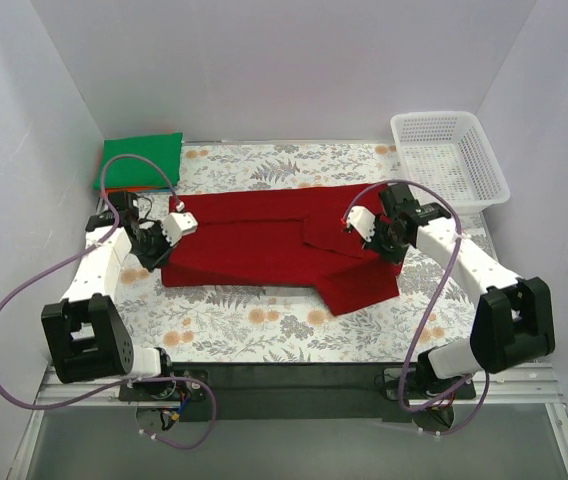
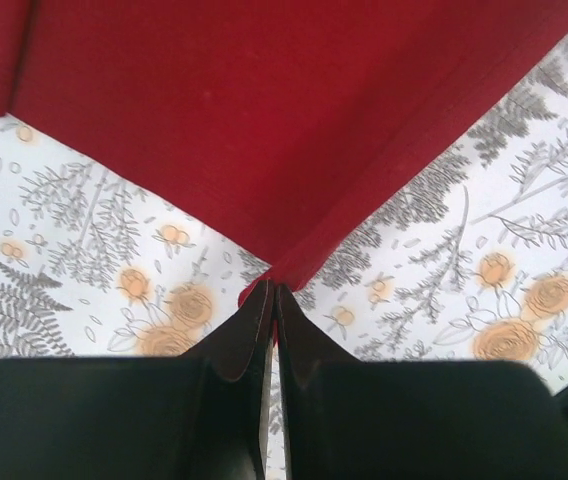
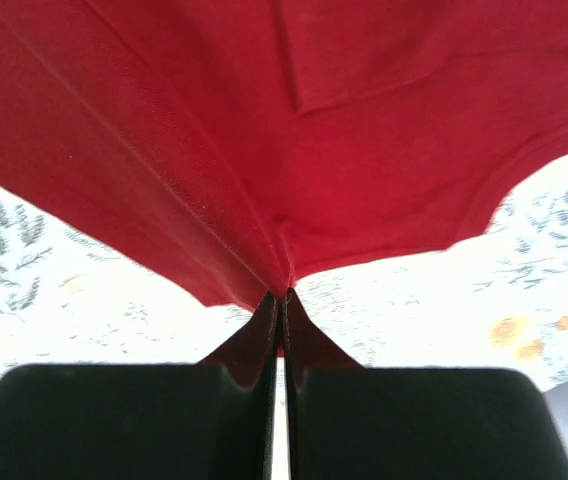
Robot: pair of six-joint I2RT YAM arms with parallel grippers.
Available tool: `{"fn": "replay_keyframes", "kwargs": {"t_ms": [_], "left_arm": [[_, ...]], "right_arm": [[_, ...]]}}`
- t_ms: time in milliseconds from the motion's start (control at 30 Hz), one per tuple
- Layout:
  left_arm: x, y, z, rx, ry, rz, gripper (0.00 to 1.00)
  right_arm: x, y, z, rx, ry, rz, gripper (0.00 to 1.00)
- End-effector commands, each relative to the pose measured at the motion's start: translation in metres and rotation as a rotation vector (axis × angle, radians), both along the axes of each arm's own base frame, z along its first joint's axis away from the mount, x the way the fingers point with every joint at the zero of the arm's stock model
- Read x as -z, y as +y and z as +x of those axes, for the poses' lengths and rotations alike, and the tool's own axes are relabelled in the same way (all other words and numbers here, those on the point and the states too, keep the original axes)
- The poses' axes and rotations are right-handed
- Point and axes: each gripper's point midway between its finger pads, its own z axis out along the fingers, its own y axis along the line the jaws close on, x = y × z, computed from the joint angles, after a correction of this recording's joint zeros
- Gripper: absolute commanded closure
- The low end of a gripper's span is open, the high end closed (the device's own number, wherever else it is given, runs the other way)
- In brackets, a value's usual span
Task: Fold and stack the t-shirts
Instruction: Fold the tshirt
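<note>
The dark red t-shirt [image 1: 264,245] lies spread across the middle of the floral table cloth, its right part folded over with a flap hanging toward the front right. My left gripper [image 1: 157,250] is shut on the shirt's left corner [image 2: 274,275]. My right gripper [image 1: 376,235] is shut on the shirt's right edge [image 3: 284,270], lifting it a little. A folded bright green t-shirt [image 1: 142,160] lies at the back left on top of an orange t-shirt [image 1: 99,184], of which only an edge shows.
A white lattice basket [image 1: 451,160] stands at the back right. The floral cloth [image 1: 264,325] covers the table. White walls close in the left, back and right sides. Purple cables loop beside both arms.
</note>
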Motion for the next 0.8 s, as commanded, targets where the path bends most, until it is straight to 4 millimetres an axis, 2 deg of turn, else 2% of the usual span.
{"fn": "replay_keyframes", "kwargs": {"t_ms": [0, 100, 133, 167, 233, 267, 333, 367, 467, 600, 767], "left_arm": [[-0.013, 0.001, 0.031, -0.024, -0.072, -0.030, 1.00], [-0.018, 0.004, 0.048, -0.033, -0.090, -0.029, 1.00], [-0.014, 0.005, 0.053, -0.036, -0.084, -0.032, 1.00], [-0.015, 0.006, 0.059, -0.040, -0.089, -0.032, 1.00], [-0.009, 0.007, 0.067, -0.046, -0.082, -0.040, 1.00], [-0.010, 0.008, 0.073, -0.052, -0.091, -0.041, 1.00], [-0.002, 0.008, 0.080, -0.054, -0.080, -0.048, 1.00], [-0.002, 0.009, 0.083, -0.057, -0.081, -0.048, 1.00], [0.001, 0.011, 0.094, -0.065, -0.091, -0.047, 1.00], [0.003, 0.012, 0.104, -0.072, -0.100, -0.051, 1.00], [0.005, 0.013, 0.113, -0.082, -0.118, -0.056, 1.00]], "right_arm": [[-0.021, 0.001, 0.034, -0.023, -0.061, -0.006, 0.99], [-0.018, 0.001, 0.052, -0.030, -0.052, -0.021, 0.99], [-0.026, 0.002, 0.062, -0.027, -0.074, -0.018, 0.99], [-0.019, 0.003, 0.068, -0.031, -0.058, -0.025, 0.99], [-0.028, 0.006, 0.085, -0.028, -0.085, -0.016, 0.99], [-0.022, 0.007, 0.091, -0.028, -0.070, -0.020, 0.99], [-0.027, 0.011, 0.105, -0.030, -0.090, -0.015, 0.99], [-0.020, 0.012, 0.109, -0.032, -0.073, -0.021, 0.99], [-0.018, 0.014, 0.123, -0.034, -0.075, -0.028, 0.99], [-0.011, 0.015, 0.132, -0.035, -0.063, -0.034, 0.99], [-0.004, 0.013, 0.133, -0.036, -0.046, -0.039, 0.99]]}}
